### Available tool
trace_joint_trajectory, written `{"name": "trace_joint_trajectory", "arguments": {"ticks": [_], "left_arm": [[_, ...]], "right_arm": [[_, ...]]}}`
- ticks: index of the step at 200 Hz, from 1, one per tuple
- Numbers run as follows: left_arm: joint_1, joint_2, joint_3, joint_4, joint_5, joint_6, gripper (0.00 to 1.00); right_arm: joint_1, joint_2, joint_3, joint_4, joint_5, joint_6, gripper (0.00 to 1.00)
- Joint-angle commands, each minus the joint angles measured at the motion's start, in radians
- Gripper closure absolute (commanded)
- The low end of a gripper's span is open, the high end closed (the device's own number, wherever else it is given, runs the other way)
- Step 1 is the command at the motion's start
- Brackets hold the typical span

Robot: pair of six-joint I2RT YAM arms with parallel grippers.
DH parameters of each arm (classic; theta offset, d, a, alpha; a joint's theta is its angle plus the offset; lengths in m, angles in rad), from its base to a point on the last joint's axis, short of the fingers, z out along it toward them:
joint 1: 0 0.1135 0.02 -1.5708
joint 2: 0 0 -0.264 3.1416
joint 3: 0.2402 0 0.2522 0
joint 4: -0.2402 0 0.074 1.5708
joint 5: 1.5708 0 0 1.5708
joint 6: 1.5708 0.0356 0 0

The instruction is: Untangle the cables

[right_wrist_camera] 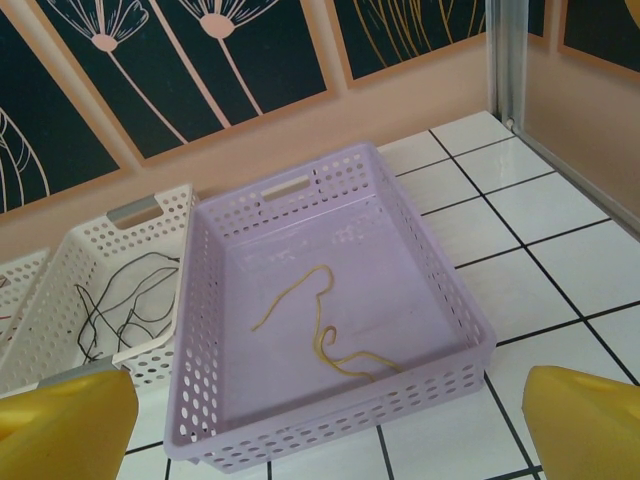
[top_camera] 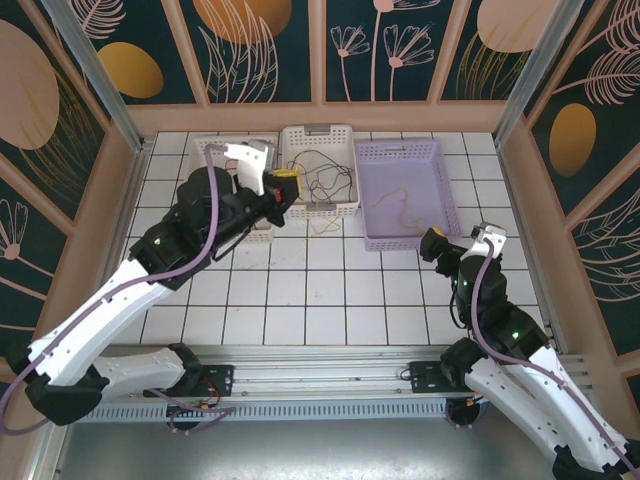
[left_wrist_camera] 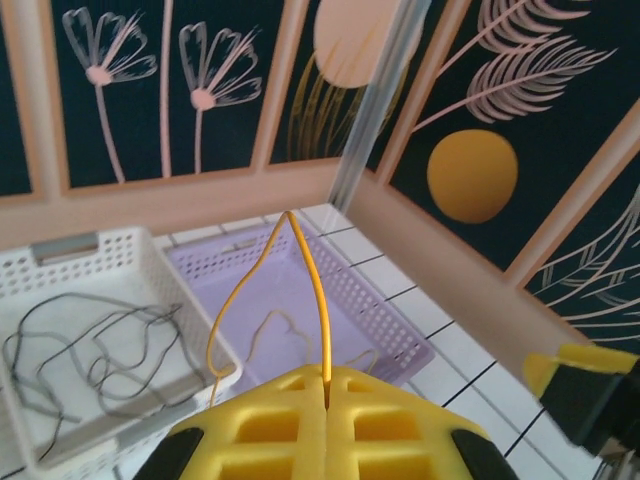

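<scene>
My left gripper (top_camera: 283, 182) (left_wrist_camera: 327, 385) is shut on a thin yellow cable (left_wrist_camera: 318, 290). The cable rises from between the yellow pads, arches over, and drops past the near corner of the middle white basket (top_camera: 318, 132) (left_wrist_camera: 60, 262). Black cables (top_camera: 325, 175) (left_wrist_camera: 100, 340) (right_wrist_camera: 130, 300) lie tangled in that basket. Another yellow cable (top_camera: 403, 205) (right_wrist_camera: 320, 320) lies loose on the floor of the purple basket (top_camera: 400, 150) (right_wrist_camera: 440, 290). My right gripper (top_camera: 462, 238) (right_wrist_camera: 320, 440) stands open just in front of the purple basket, with nothing between its fingers.
A second white basket (top_camera: 205, 145) sits at the back left, mostly hidden behind my left arm. The three baskets stand in a row along the back wall. White tiled table lies between them and the arm bases. Side walls close in left and right.
</scene>
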Motion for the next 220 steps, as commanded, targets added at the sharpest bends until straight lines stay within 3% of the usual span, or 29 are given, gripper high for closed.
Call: {"name": "trace_joint_trajectory", "arguments": {"ticks": [1,121,220], "left_arm": [[-0.030,0.079,0.129,0.021,-0.001,0.030,1.00],[-0.095,0.543,0.718,0.040,0.123,0.049,1.00],[-0.094,0.931,1.009,0.044,0.141,0.072,1.00]], "right_arm": [[0.006,-0.017,-0.006,0.024,0.032,0.024,0.01],[0.006,-0.068,-0.016,0.029,0.045,0.038,0.01],[0.006,-0.102,-0.022,0.034,0.061,0.043,0.01]]}}
